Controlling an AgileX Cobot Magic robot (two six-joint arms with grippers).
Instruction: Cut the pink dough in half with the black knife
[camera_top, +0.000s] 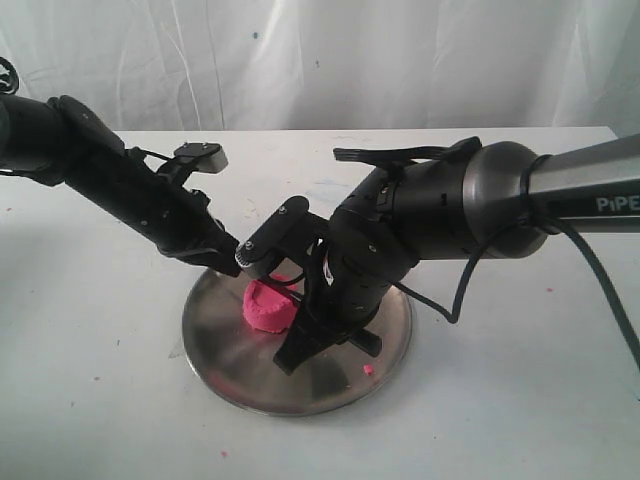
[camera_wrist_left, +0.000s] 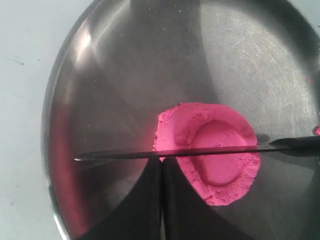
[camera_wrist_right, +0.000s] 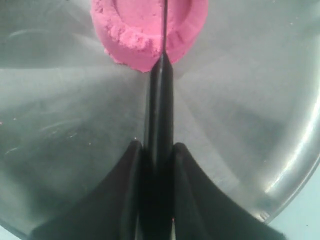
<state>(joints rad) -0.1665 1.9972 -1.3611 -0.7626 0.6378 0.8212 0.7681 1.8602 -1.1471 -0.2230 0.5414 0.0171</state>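
The pink dough (camera_top: 266, 306) (camera_wrist_left: 210, 150) (camera_wrist_right: 145, 30) is one round lump with a dimpled top, lying on the round steel plate (camera_top: 225, 350) (camera_wrist_left: 125, 60) (camera_wrist_right: 250, 100). My right gripper (camera_top: 305, 335) (camera_wrist_right: 159, 150) is shut on the handle of the black knife (camera_wrist_right: 159, 110). Its thin blade (camera_wrist_left: 120, 155) lies straight across the middle of the dough's top. My left gripper (camera_top: 228, 255) (camera_wrist_left: 162, 165) is shut with nothing in it, its fingertips at the dough's edge just under the blade. In the exterior view the right wrist hides most of the knife.
A small pink crumb (camera_top: 368, 369) lies on the plate near its front right rim, and another crumb (camera_wrist_left: 316, 130) shows at the edge of the left wrist view. The plate stands on a white table (camera_top: 90, 380) before a white curtain (camera_top: 300, 60).
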